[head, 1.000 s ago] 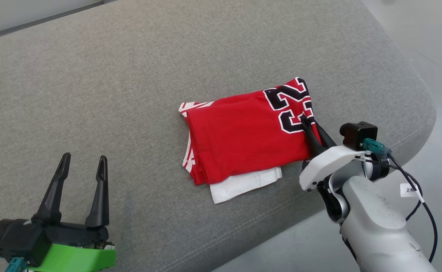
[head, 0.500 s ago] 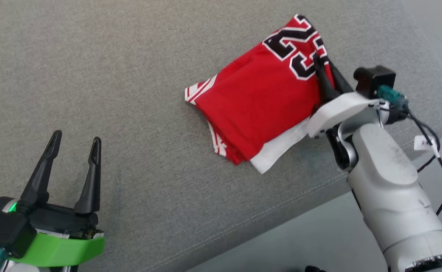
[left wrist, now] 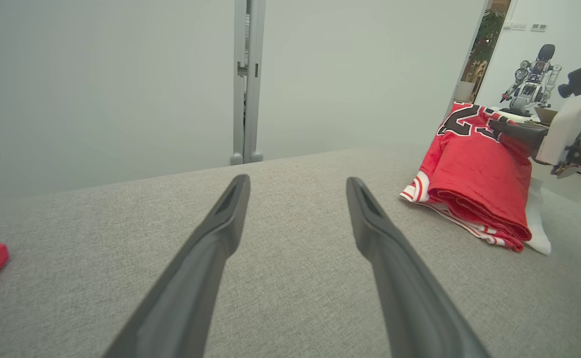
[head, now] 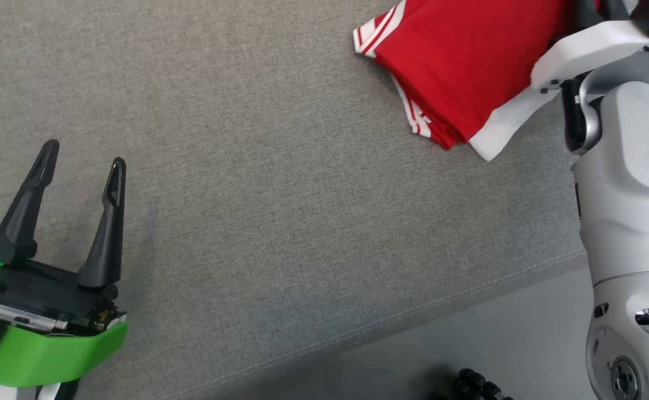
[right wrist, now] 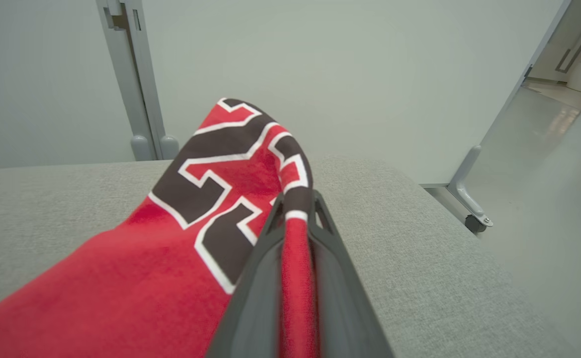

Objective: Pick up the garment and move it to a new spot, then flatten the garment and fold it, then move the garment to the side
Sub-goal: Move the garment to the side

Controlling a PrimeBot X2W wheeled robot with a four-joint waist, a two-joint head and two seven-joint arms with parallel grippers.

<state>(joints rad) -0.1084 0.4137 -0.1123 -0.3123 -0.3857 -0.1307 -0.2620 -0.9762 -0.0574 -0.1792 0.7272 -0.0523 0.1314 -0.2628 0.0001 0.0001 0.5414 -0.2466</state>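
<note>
The right jaws clench the numbered edge of the folded red jersey at one o'clock on the grey table, the left jaws spread empty at eight o'clock; a low, level carry aside should stop the folds spilling.

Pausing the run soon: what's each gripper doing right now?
Left gripper: open, empty.
Right gripper: shut on the jersey.
</note>
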